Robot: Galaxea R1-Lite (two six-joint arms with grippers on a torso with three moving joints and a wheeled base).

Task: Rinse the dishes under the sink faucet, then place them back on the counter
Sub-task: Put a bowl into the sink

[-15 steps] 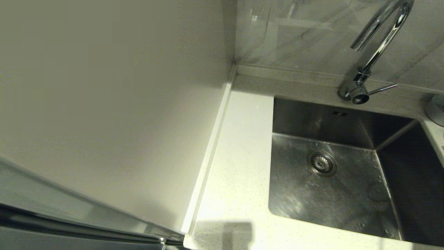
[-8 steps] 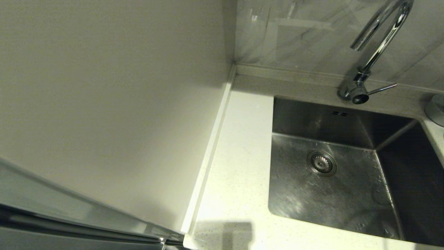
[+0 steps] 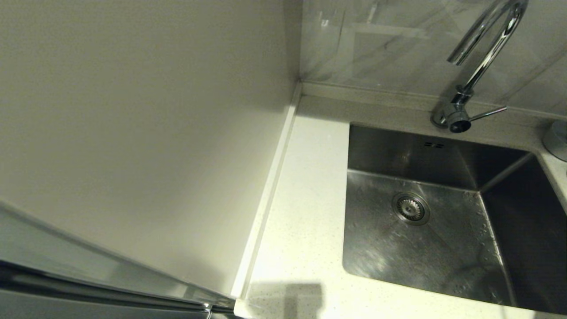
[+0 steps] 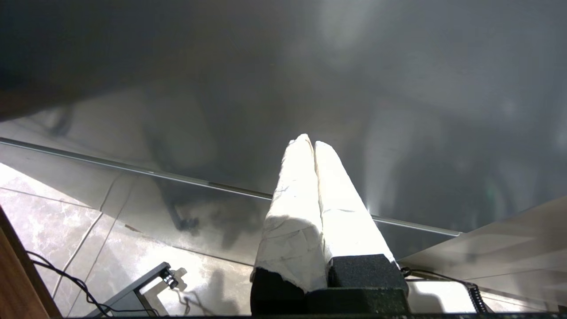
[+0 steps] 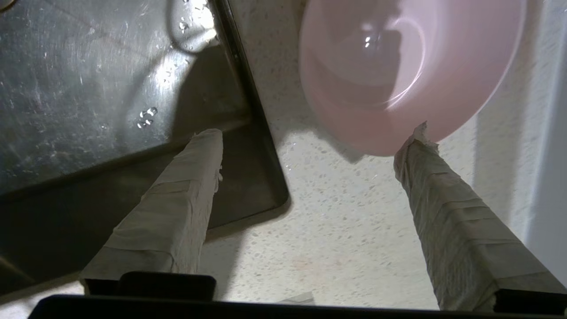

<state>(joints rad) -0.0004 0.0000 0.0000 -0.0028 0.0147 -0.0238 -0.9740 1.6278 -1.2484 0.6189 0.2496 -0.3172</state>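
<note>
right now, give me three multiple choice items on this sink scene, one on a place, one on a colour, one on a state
1. Where does the bowl sit?
A. on the speckled counter beside the sink
B. on the drain strainer
C. under the faucet spout

2. What colour is that bowl?
A. pale blue
B. pale pink
C. dark green

3. How do the right gripper jaws stand?
A. shut on the bowl
B. shut on nothing
C. open

Answers:
1. A, the right wrist view shows it on the counter past the sink's rim.
2. B, it is plainly pink there.
3. C, a wide gap shows between the jaws, which hold nothing; the left gripper is shut, away from the sink.
</note>
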